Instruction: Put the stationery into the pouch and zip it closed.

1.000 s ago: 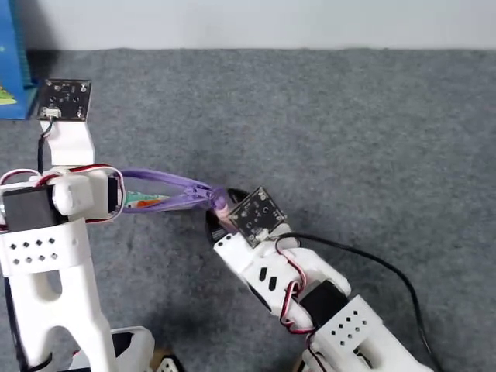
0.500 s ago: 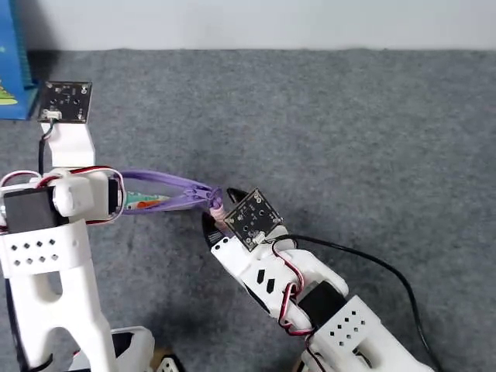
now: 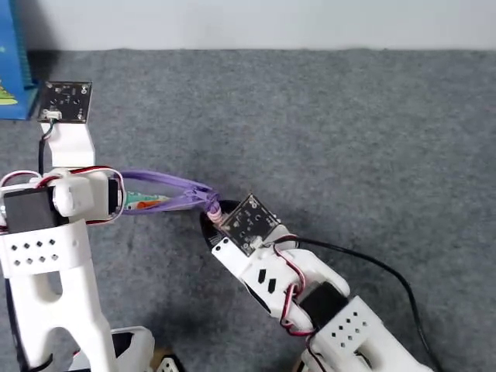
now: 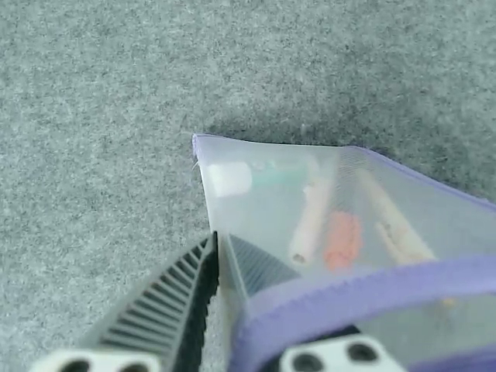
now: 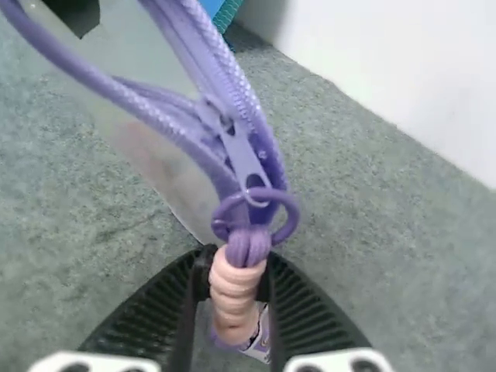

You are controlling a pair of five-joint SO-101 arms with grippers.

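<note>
A: What lies around the two arms?

B: Grey mat (image 3: 349, 132) under everything, a white wall (image 3: 256, 23) beyond it, and a blue box (image 3: 12, 62) at the far corner past the left arm. A black cable (image 3: 380, 267) trails back along the right arm.

A: Anything in the way?

B: Between the grippers there is only the pouch (image 3: 167, 190), hanging stretched from one to the other.

A: The left gripper (image 4: 221, 267)?

B: Clamped on one corner of the pouch, its ribbed finger pressed flat on the clear plastic. The stationery (image 4: 341, 236) lies inside, just ahead of that finger: an orange piece, pale sticks and something green.

A: And the right gripper (image 5: 236, 298)?

B: Nearly closed, pinching the pink beaded pull (image 5: 232, 287) between its ribbed fingers. A purple ring joins the pull to the zipper slider (image 5: 246, 159) just ahead of the fingertips.

A: Is the zip done up?

B: No. Beyond the slider the two purple tracks spread apart towards the left gripper, so the mouth is still open.
</note>
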